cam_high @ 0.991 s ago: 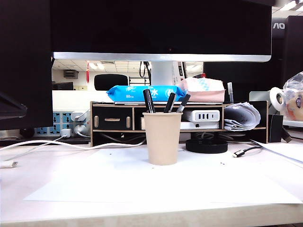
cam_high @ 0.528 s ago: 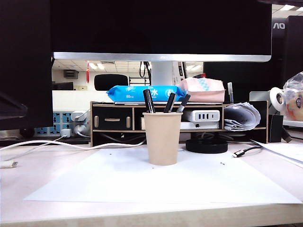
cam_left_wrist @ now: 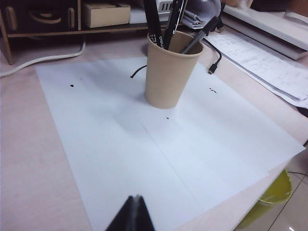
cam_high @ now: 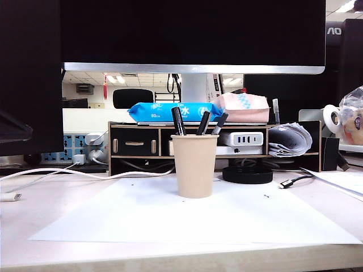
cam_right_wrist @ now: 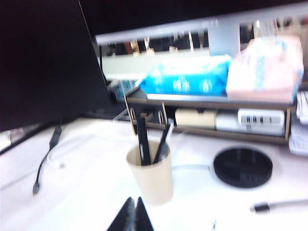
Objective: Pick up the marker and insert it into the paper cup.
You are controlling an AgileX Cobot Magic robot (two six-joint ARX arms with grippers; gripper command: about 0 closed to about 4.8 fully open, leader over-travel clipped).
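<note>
Left pincer (cam_left_wrist: 134,214): jaws together, holding nothing, poised above the near part of the white paper sheet (cam_left_wrist: 144,159), well apart from the paper cup (cam_left_wrist: 169,72). Right pincer (cam_right_wrist: 134,215): jaws likewise together and empty, above the table (cam_high: 34,209), with the cup ahead of it; that view is blurred. Only the left pincer appears in the exterior view. Nothing stands between either pincer and the cup. The cup stands upright on the sheet. It contains three dark pens leaning against the rim; the marker (cam_left_wrist: 153,24), all black with white lettering on its barrel, is the leftmost in the exterior view and projects well above the rim. Behind the cup: a black desk organiser (cam_high: 136,144) carrying a blue wipes pack (cam_high: 170,111), a black round disc (cam_high: 247,174) on the table, a white cable (cam_high: 51,173) to the left, and a monitor (cam_high: 193,34) overhead.
</note>
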